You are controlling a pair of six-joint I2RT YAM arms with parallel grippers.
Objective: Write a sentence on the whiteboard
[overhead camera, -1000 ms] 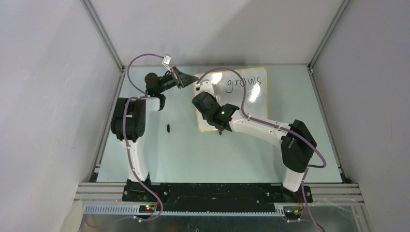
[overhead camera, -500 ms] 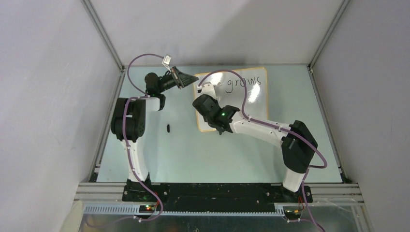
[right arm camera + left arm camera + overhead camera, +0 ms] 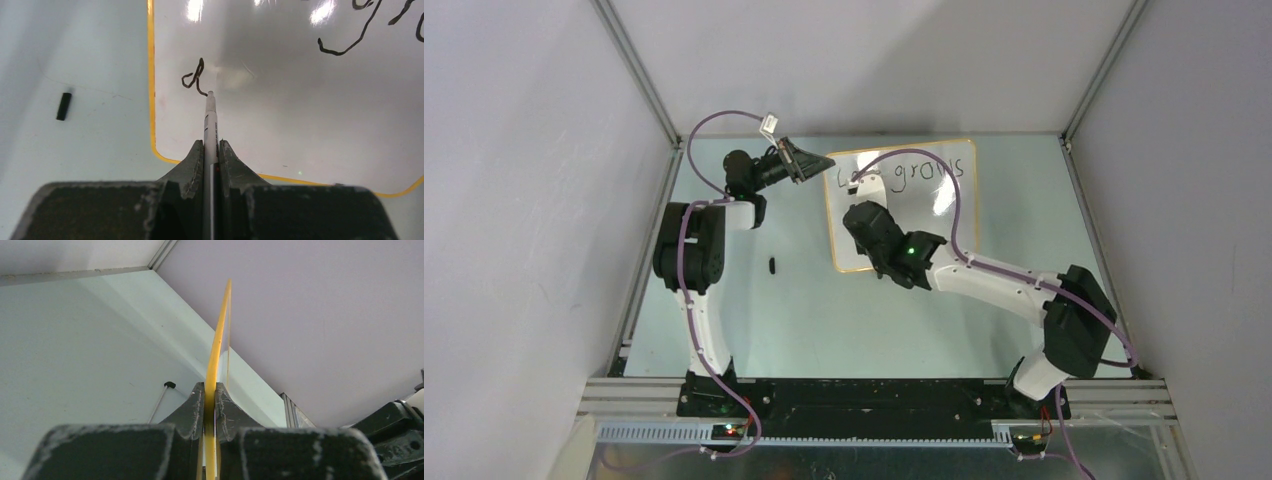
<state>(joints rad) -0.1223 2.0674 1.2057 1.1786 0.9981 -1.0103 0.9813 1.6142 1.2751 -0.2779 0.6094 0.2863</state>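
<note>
The whiteboard point(image 3: 924, 225) is held up over the table with its orange-yellow rim showing. My left gripper point(image 3: 822, 162) is shut on the rim at the board's far left corner; in the left wrist view the rim point(image 3: 216, 350) runs edge-on between the closed fingertips of that gripper point(image 3: 210, 387). My right gripper point(image 3: 211, 145) is shut on a white marker point(image 3: 210, 122), whose tip touches the board just below a small looped letter point(image 3: 194, 77). The sentence's upper line reads "grows" point(image 3: 929, 170); the word before it is partly hidden by the purple cable.
A small black marker cap point(image 3: 772, 265) lies on the green table left of the board, also in the right wrist view point(image 3: 63, 106). The right arm's cable point(image 3: 944, 175) arches over the board. Walls close in the table on three sides.
The right arm has swung to the right and slightly nearer, carrying the marker along the board's lower-left area. The left gripper and the board have not moved.
</note>
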